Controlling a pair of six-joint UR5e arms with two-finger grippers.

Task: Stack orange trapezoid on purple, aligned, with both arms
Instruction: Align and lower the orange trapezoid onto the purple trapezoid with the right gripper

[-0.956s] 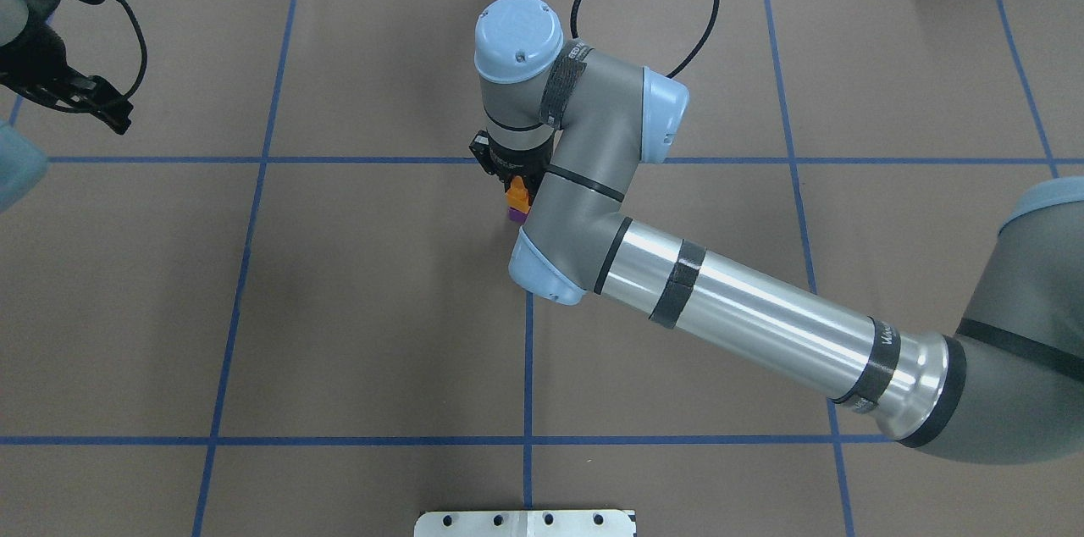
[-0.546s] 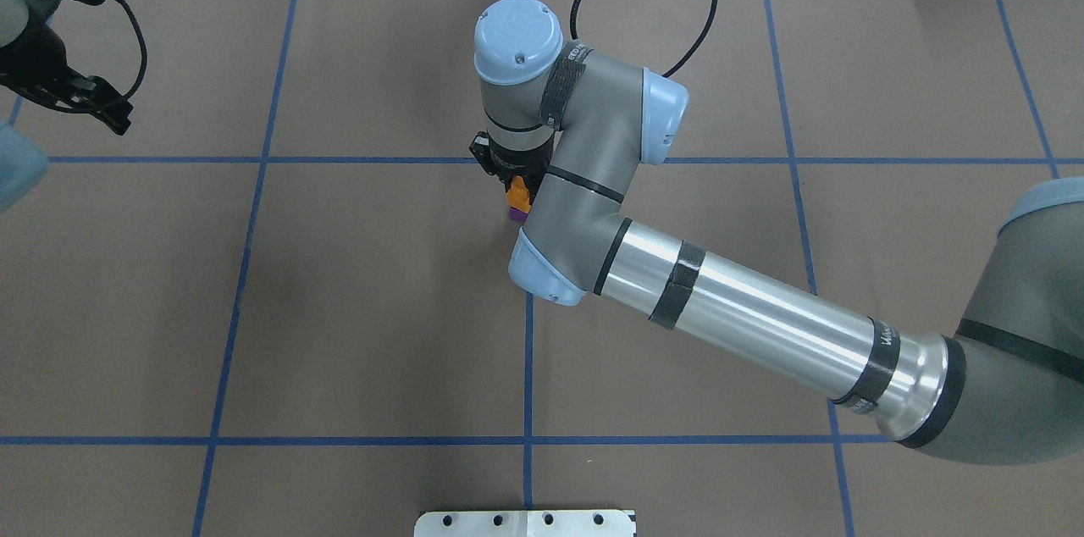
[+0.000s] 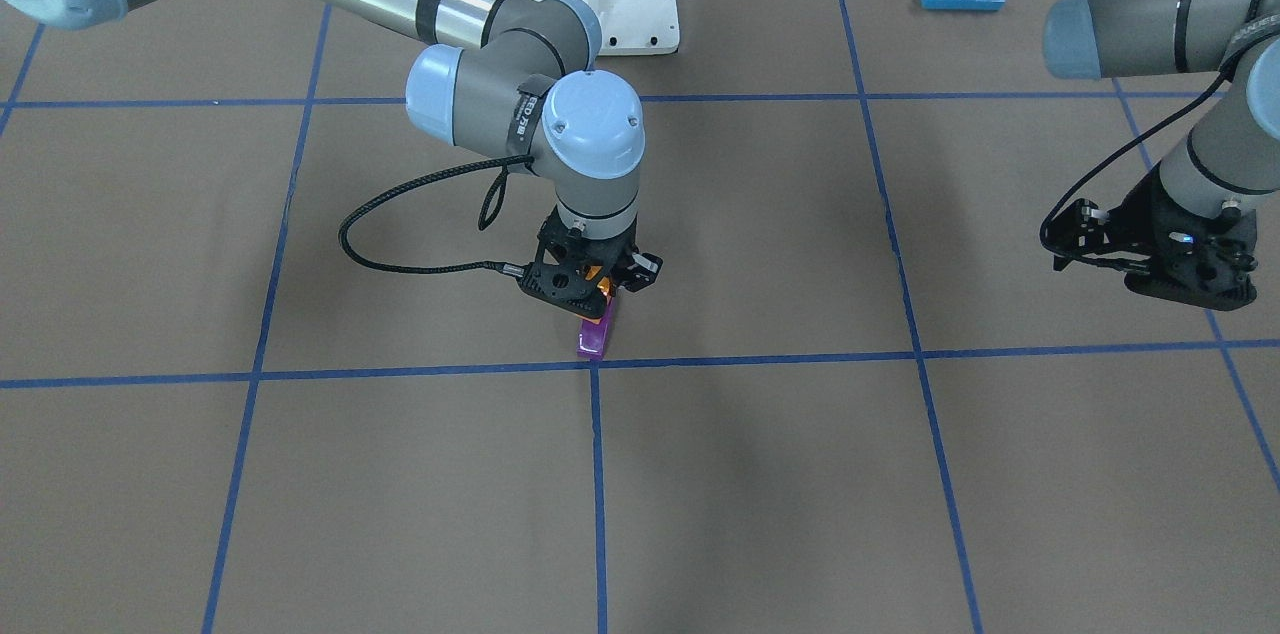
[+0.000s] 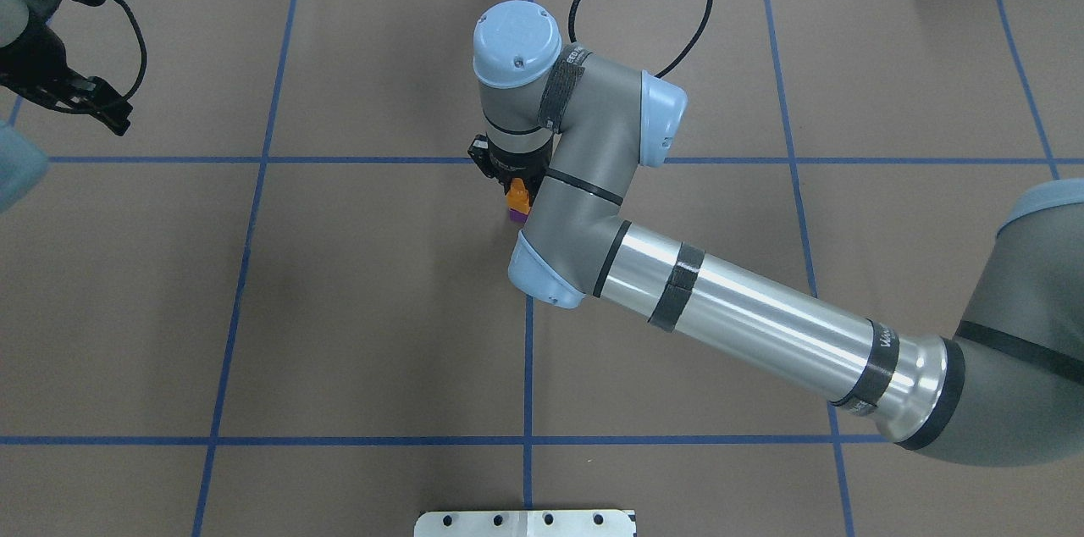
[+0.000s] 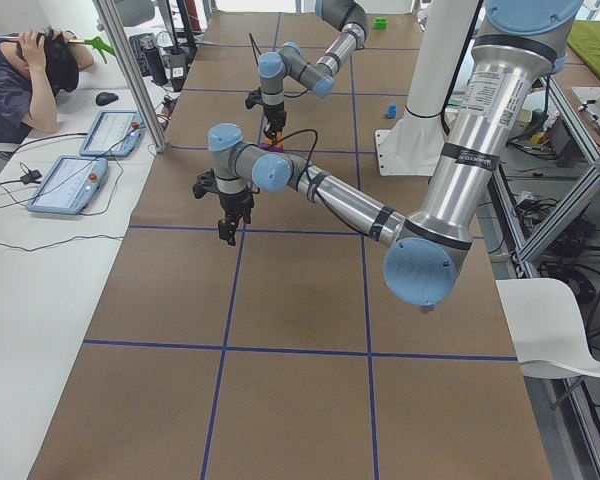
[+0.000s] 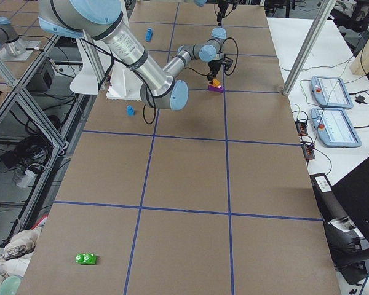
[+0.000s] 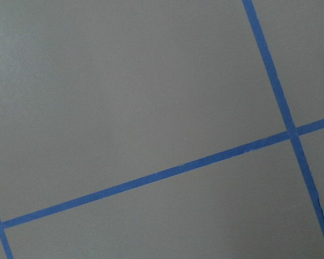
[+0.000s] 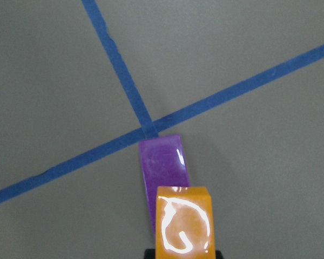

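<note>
The right arm's fingers grip the orange trapezoid over one end of the purple brick, which lies on the surface by a tape crossing. Orange looks slightly off purple's line — I would square it, then press straight down before releasing. The left arm's fingers hang well apart to the side — they are open, but I cannot tell their exact width.

The glossy orange trapezoid, gripped in the jaws of the right gripper, is over the robot-side end of the glossy purple wedge, which lies on the table beside a blue tape crossing near the middle.
</note>
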